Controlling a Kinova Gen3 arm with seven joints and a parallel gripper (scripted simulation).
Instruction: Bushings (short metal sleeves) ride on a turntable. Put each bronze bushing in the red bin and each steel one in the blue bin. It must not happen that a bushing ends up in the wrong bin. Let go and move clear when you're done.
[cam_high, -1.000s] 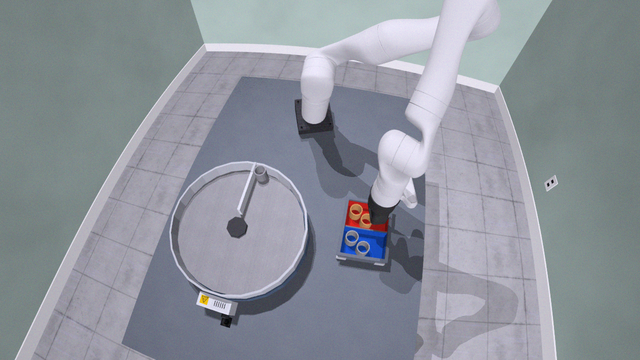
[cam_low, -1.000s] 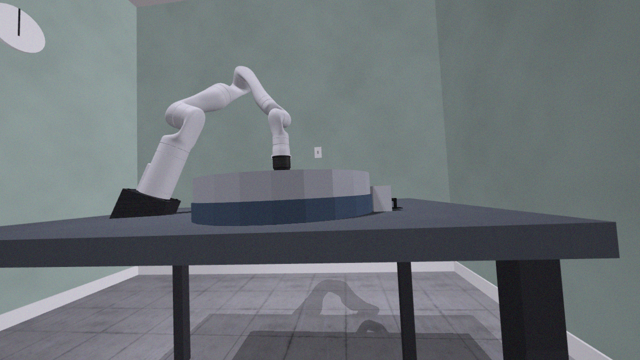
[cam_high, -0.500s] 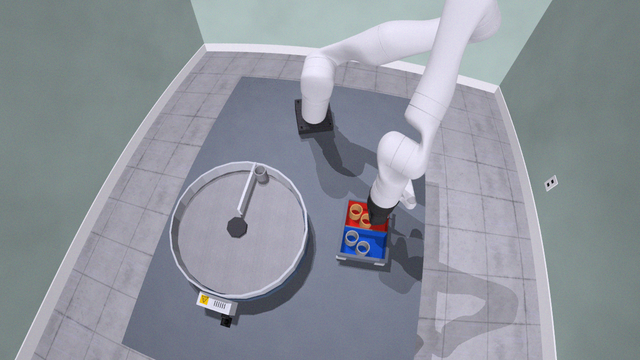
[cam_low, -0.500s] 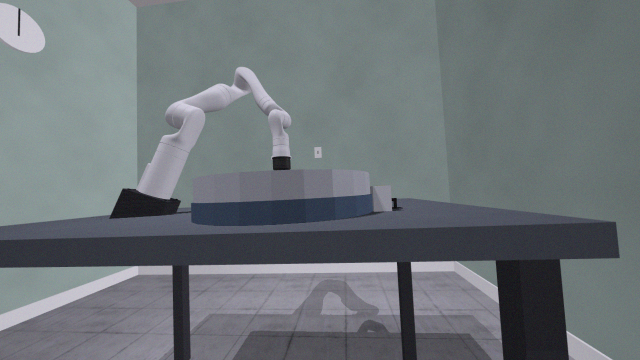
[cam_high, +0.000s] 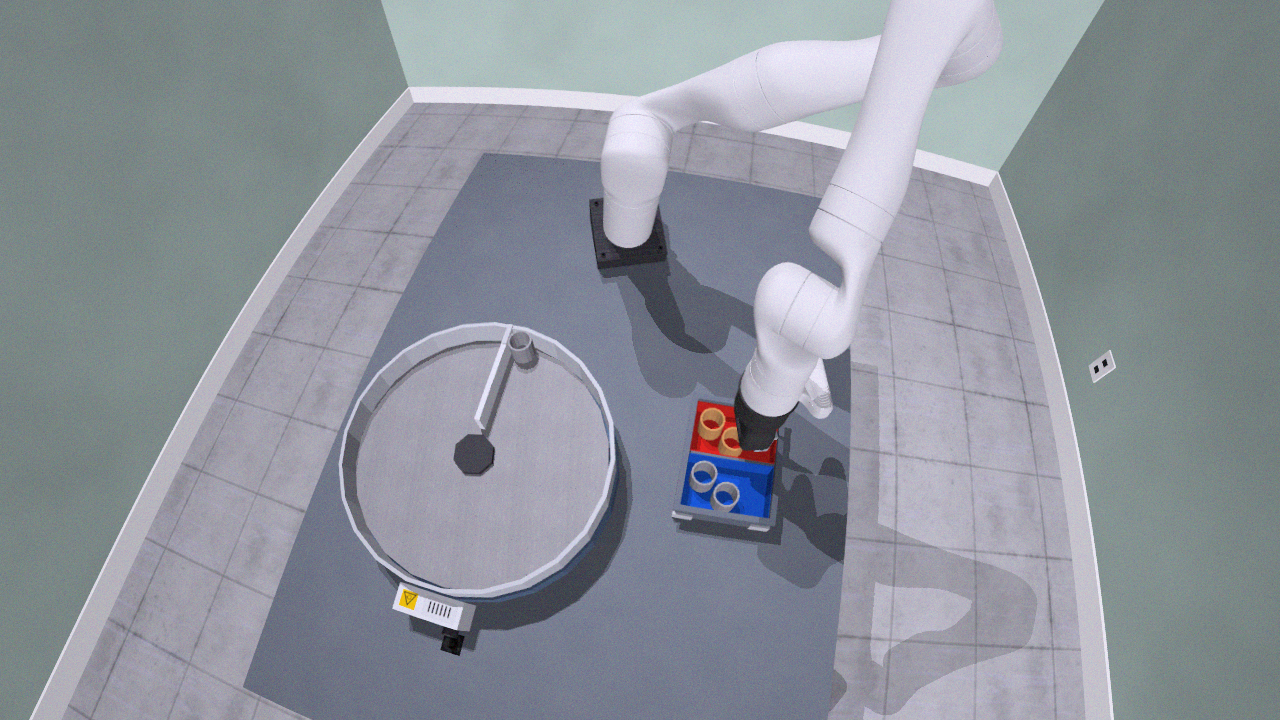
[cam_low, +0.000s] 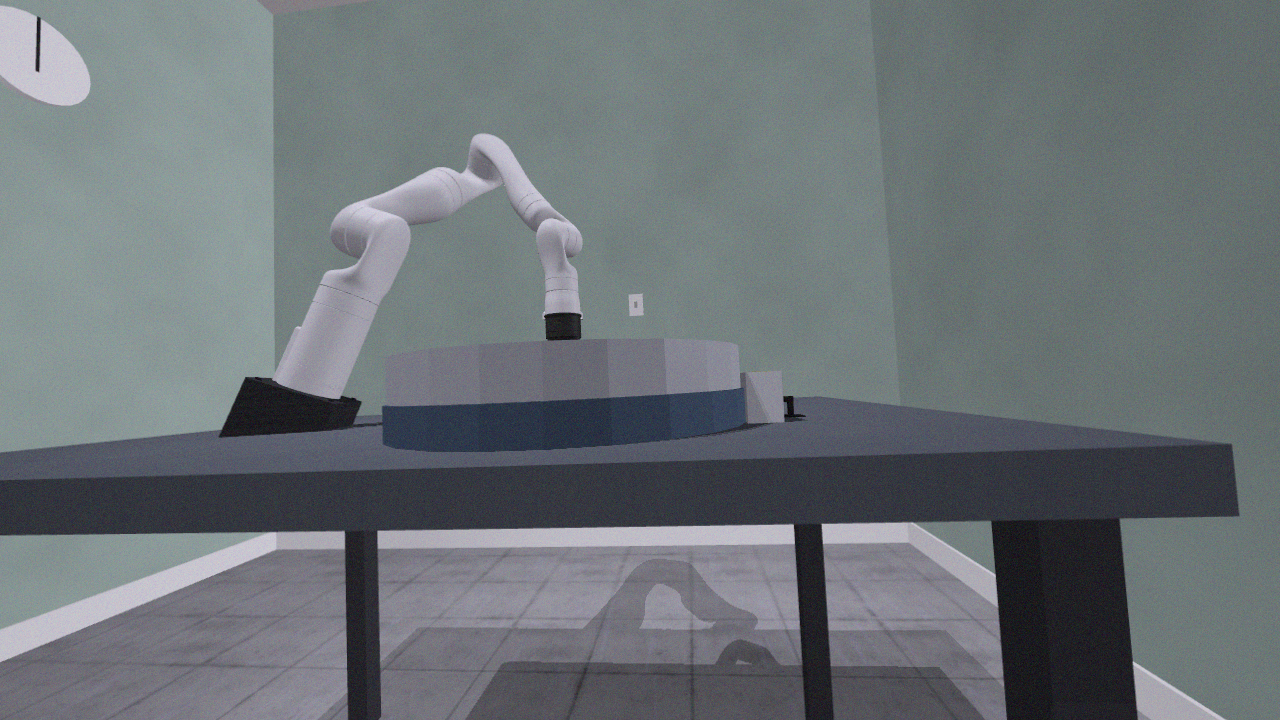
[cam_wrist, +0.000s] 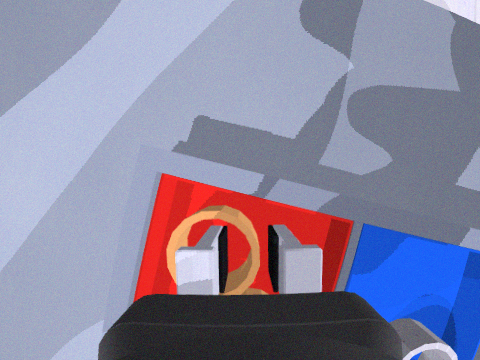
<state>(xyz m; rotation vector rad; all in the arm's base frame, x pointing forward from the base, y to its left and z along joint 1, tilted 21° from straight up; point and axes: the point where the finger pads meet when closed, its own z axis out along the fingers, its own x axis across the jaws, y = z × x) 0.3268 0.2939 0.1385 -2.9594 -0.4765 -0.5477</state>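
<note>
My gripper (cam_high: 750, 440) hangs over the red bin (cam_high: 729, 428), fingers down. In the wrist view the fingers stand apart with nothing gripped between them. Three bronze bushings are in the red bin: one at its far left (cam_high: 713, 420), one under my gripper, and one right beside my fingers (cam_high: 731, 440), of which the wrist view shows only a sliver (cam_wrist: 243, 290). The bushing under my gripper shows as a ring behind my left finger (cam_wrist: 214, 248). The blue bin (cam_high: 729, 488) holds two steel bushings (cam_high: 702, 474) (cam_high: 725, 495). One steel bushing (cam_high: 521, 350) stands on the turntable (cam_high: 478, 456) at its far rim.
A white bar (cam_high: 496, 380) runs from the turntable's black hub (cam_high: 473, 454) to the rim by the steel bushing. The arm's base (cam_high: 628, 241) is at the back of the table. The side view (cam_low: 563, 326) hides the bins behind the turntable wall.
</note>
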